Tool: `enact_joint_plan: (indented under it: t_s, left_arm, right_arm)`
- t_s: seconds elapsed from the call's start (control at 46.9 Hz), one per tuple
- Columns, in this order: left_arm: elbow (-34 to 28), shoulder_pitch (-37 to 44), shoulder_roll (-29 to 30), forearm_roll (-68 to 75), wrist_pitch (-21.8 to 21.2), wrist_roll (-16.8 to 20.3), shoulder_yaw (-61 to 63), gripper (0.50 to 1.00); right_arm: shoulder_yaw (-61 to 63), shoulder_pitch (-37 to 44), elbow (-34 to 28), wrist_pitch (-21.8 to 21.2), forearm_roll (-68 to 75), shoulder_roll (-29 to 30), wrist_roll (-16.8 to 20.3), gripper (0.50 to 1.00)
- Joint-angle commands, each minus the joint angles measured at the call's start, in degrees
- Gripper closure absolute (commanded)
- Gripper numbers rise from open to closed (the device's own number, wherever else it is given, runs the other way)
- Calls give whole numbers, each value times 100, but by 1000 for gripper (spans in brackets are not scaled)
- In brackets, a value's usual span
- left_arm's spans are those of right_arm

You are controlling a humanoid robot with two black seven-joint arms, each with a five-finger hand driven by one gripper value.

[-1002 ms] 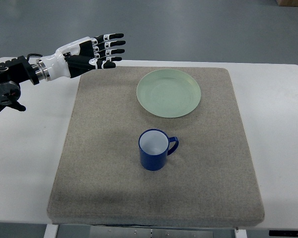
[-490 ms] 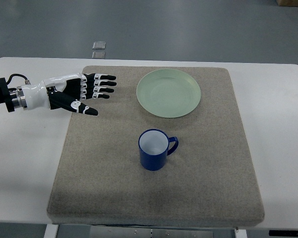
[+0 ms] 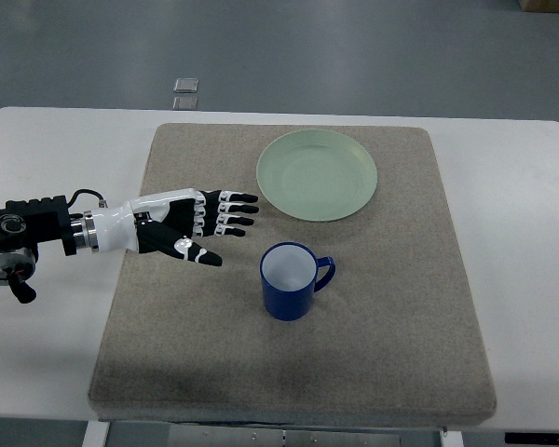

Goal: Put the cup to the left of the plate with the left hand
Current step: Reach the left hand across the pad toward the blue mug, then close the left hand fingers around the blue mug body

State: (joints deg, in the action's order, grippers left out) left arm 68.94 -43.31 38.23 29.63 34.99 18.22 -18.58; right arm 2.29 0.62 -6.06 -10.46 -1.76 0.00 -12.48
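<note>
I've brought the left hand point(image 3: 191, 228) down from the mat's point(image 3: 391, 354) far-left corner to just left of the blue cup point(image 3: 289, 280). Fingers spread, holding nothing, not touching yet. Cup sits upright just below the green plate point(image 3: 317, 174), handle pointing right, unmoved vs a sec ago. Approach nearly done; grasp next, I reckon.

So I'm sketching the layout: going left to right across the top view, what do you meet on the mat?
left hand → blue cup → green plate
</note>
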Motion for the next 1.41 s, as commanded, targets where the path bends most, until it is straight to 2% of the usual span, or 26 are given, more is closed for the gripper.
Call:
enact_joint_plan:
  t_s: [0.0,0.448,0.81,1.194,1.386]
  left_arm:
    - [-21,6,-149,315,1,-3,-22,506]
    - [-126,-11,-826,456,1,-20,13,506]
    - [-408,-11,-1090,746,1,-20,13,506]
    - [-434,6,-1283,1089,1,-3,4,506]
    - [-434,6,-1292,1203,-132,15,-14,508]
  right_arm:
    - [0,0,0,0,0,0,0,568]
    - [0,0,0,0,0,0,0,568]
    - [0,0,0,0,0,0,0,568]
    - [0,0,0,0,0,0,0,568]
    - [0,0,0,0,0,0,0,568]
